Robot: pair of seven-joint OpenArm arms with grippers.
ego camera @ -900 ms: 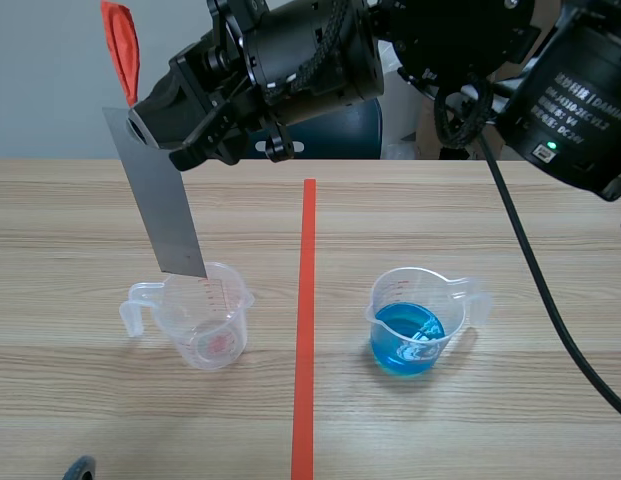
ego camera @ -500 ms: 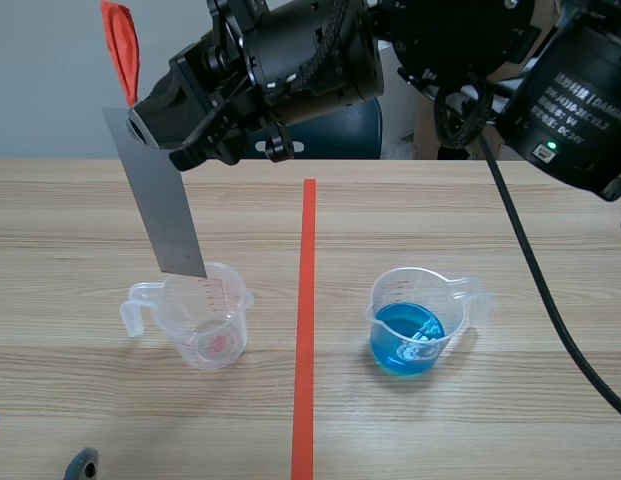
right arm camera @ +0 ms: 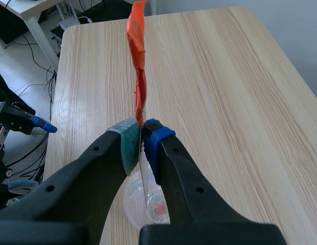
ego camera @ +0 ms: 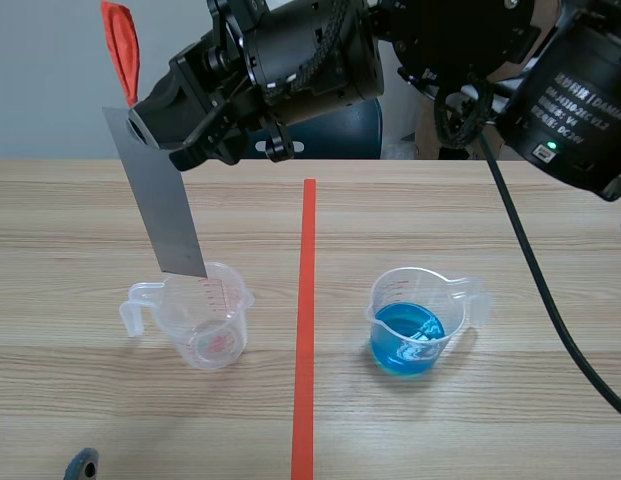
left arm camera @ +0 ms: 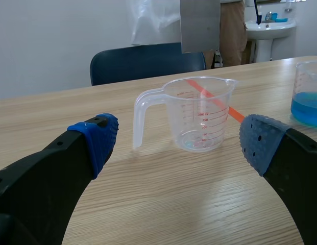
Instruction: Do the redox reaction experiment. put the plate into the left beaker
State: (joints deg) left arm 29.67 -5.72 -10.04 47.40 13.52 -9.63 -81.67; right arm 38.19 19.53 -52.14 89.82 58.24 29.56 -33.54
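A grey metal plate hangs tilted from my right gripper, which reaches across from the right and is shut on its upper end; an orange-red tag sticks up above the grip. The plate's lower edge is above the rim of the clear left beaker, which has a handle and a red scale. In the right wrist view the plate shows edge-on between the pads, above the beaker. My left gripper is open near the table, with the beaker ahead of it and the plate hanging over it.
A second clear beaker holding blue liquid stands right of the orange-red tape line. A blue chair stands behind the table's far edge. A cable from the right arm crosses the table's right side.
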